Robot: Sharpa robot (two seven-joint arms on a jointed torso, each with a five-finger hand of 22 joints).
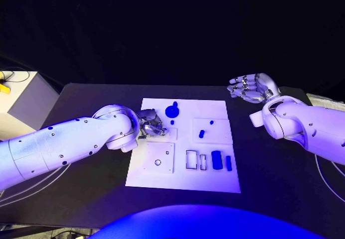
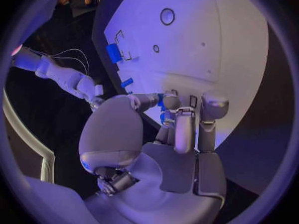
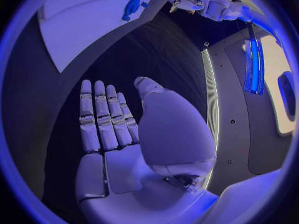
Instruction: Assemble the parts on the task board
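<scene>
The left hand (image 1: pixel 151 124) sits at the left edge of the white board (image 1: pixel 216 179), its fingers curled together; the left wrist view shows a small blue part (image 2: pixel 162 108) pinched at its fingertips (image 2: pixel 171 102), right over the board's edge. Just past that hand, on the board, stands a round blue knob (image 1: pixel 172 110), and further to the side lie a short blue peg (image 1: pixel 201 133) and a row of blue bars (image 1: pixel 216 160) beside two outlined slots (image 1: pixel 192 159). A small ring-shaped hole (image 1: pixel 157 162) lies on the board below the hand.

The right hand (image 1: pixel 252 87) hangs well apart from the board, off its far corner above the black table (image 1: pixel 86 199). In the right wrist view its fingers (image 3: pixel 102 117) are straight and side by side, thumb apart, palm bare, holding nothing.

Beyond the table the room is dark; a pale box-like stand (image 1: pixel 25 99) sits at the table's left side.
</scene>
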